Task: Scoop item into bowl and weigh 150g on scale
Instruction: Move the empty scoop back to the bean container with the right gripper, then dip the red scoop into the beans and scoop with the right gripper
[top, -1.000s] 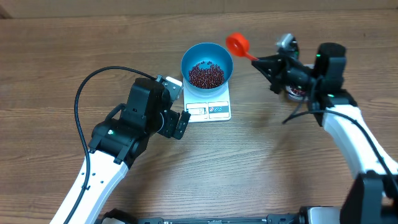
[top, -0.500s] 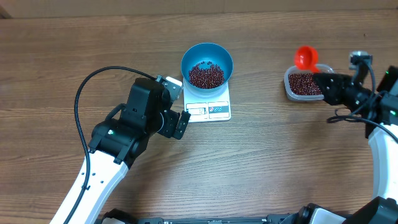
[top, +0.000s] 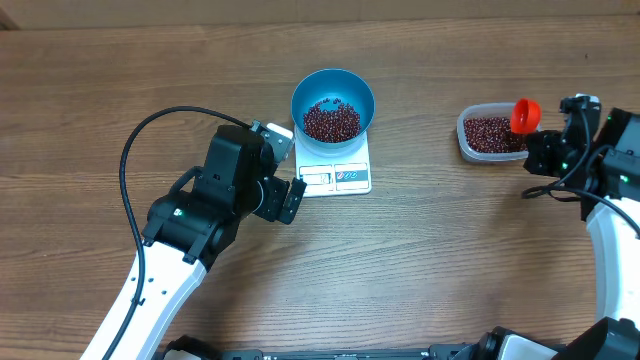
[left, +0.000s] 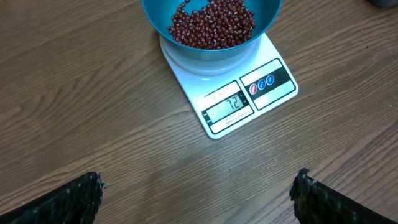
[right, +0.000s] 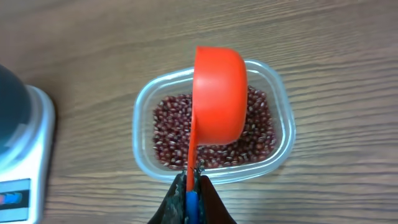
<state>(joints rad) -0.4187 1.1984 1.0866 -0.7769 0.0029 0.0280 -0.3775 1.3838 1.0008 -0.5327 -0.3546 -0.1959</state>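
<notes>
The blue bowl (top: 333, 107) holds a pile of dark red beans (top: 331, 121) and sits on the white scale (top: 336, 177), whose display (left: 229, 104) is lit. My left gripper (top: 290, 197) hovers open just left of the scale, its fingertips (left: 81, 193) wide apart over bare wood. At the right, a clear tub (top: 489, 133) holds more beans (right: 214, 127). My right gripper (right: 193, 186) is shut on the handle of an orange scoop (right: 219, 102), which is tipped on its side above the tub. The scoop (top: 524, 115) hangs over the tub's right end.
A black cable (top: 150, 135) loops over the table left of the left arm. The right arm (top: 600, 200) stands along the right edge. Brown wooden tabletop (top: 440, 250) stretches between the scale and the tub.
My right arm has swung the orange scoop from beside the bowl rightwards to above the clear tub, and turned it. The left arm has not moved.
</notes>
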